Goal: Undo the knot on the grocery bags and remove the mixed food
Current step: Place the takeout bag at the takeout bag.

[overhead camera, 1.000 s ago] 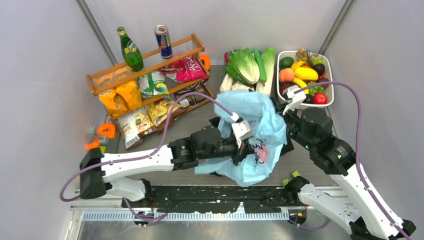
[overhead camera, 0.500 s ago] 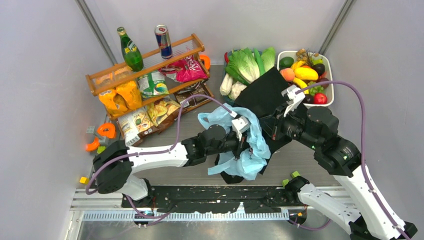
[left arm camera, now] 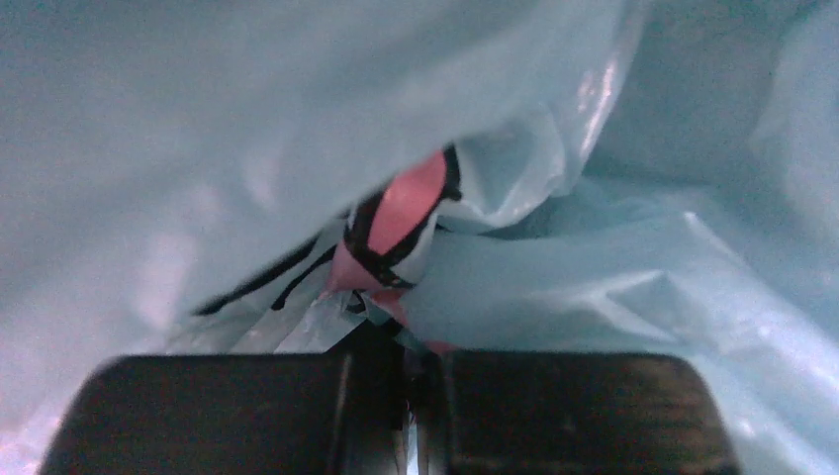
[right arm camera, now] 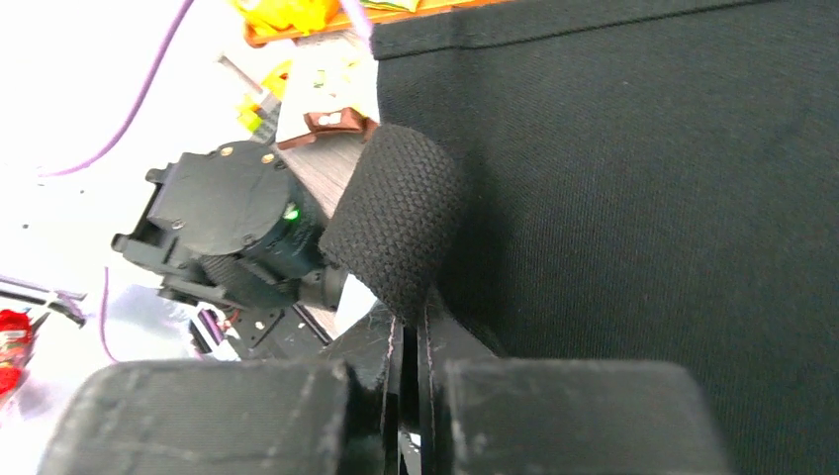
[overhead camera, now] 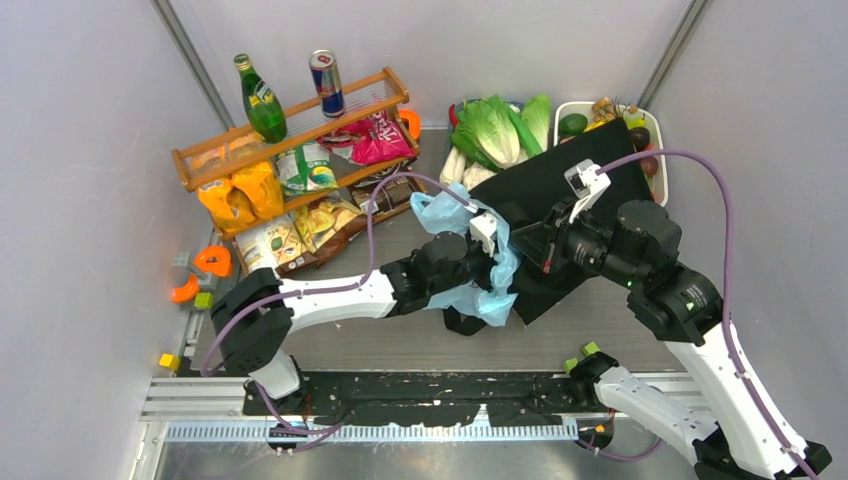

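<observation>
**Two Claws Are Each Holding a Bag**

The left claw [left arm camera: 411, 371] is squeezing shut on the blue bag [overhead camera: 497, 295]. Its two black fingers are pressing together, and a bit of the thin plastic is caught between them. The blue bag is looking light, shiny and very crinkly. It is showing a pink picture [left arm camera: 396, 213] with black lines right by the pinch. The bag is hanging bunched up around the left claw, over the middle of the surface [overhead camera: 400, 345].

The right claw [right arm camera: 411, 366] is pressing together too, and it is pinching the strap [right arm camera: 396, 223] of the black bag [overhead camera: 575, 175]. The strap is looking rough and woven, and it is bending over in a loop just above the fingers. The black bag is looking dark, flat and wide, and it is made of cloth. It is lying slanted, touching the blue bag on one side. On the other side it is reaching over the white tub [overhead camera: 660, 175] of fruit [overhead camera: 573, 124] and hiding part of it.

The leafy green cabbage [overhead camera: 490, 130] is lying at the far side of the surface, just beside the black bag's far edge. The snack packs [overhead camera: 270, 245] are sitting in and in front of the wooden rack [overhead camera: 290, 125] at the far left, well apart from both bags. A green bottle [overhead camera: 260, 100] and a can [overhead camera: 325, 82] are standing on top of the rack.
</observation>
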Controlling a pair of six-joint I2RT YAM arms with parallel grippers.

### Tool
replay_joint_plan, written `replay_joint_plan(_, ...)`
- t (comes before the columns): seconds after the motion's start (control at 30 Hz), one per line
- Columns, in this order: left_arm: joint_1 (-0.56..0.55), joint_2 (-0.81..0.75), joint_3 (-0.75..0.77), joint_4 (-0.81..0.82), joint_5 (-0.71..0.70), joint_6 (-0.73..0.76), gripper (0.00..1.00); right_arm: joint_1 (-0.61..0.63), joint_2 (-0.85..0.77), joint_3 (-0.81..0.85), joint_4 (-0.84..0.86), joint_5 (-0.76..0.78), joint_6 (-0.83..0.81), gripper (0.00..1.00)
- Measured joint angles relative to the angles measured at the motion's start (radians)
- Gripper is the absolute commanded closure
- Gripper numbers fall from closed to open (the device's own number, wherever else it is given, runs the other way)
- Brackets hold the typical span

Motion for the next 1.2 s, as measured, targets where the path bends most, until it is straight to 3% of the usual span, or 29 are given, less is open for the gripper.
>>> replay_joint_plan(0.17,0.057,0.005,0.002,0.019,0.034,0.042,1.0,-0.006,0.0,0.006,0.01,-0.091,0.027,0.95)
replay_joint_plan(0.4,0.196,-0.034,-0.116,0.122,0.3,0.058,1.0,-0.006,0.007,0.051,-0.061,-0.167,0.016,0.95)
replay_joint_plan(0.77,0.214,-0.143,-0.145,0.069,0.639,0.08,1.0,-0.018,0.031,0.129,-0.255,-0.131,-0.118,0.95)
replay_joint_plan(0.97,0.156,-0.12,-0.113,0.044,0.671,0.093,1.0,-0.021,0.029,0.108,-0.257,-0.161,-0.131,0.95)
replay_joint_plan(1.2,0.008,-0.005,-0.066,0.159,0.535,0.047,1.0,-0.031,-0.084,-0.154,0.006,-0.151,0.059,0.95)
